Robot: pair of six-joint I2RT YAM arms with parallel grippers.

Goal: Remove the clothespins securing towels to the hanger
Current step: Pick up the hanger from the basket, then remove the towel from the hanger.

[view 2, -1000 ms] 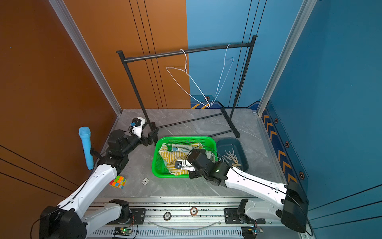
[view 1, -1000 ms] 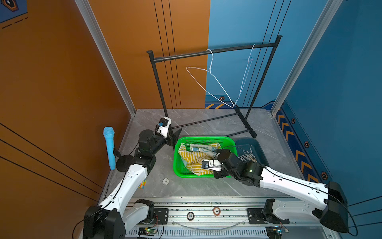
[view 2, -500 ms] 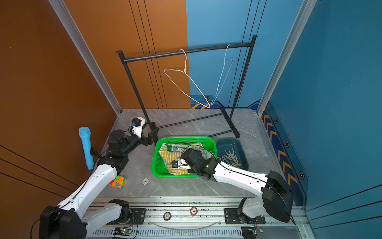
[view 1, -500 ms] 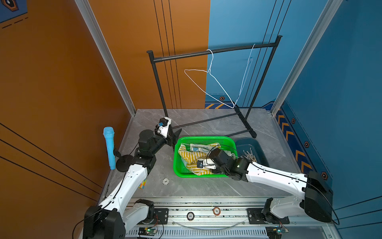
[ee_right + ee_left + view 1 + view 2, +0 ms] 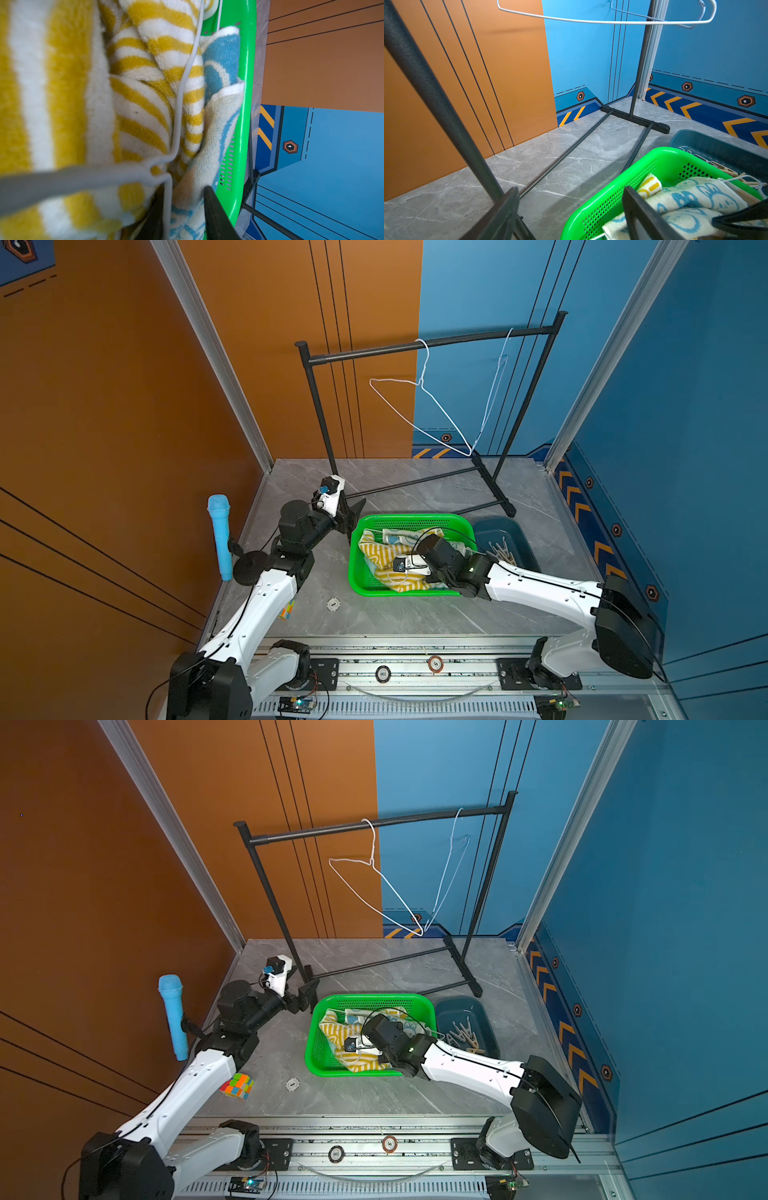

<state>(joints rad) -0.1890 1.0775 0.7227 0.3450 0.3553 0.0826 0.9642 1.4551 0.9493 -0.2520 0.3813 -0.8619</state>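
Straddling the thin white wire hanger [image 5: 179, 97] at lower centre, the right gripper [image 5: 184, 188], its hold impossible to tell, should pinch wire, not the yellow-and-white striped terry towel [image 5: 141, 99].

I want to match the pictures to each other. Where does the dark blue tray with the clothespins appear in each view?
Both top views: dark blue tray just to the right of the green basket.
Left wrist: tray just beyond the basket's far rim.
Right wrist: not in it.
Shared landmark: the green basket, in every view.
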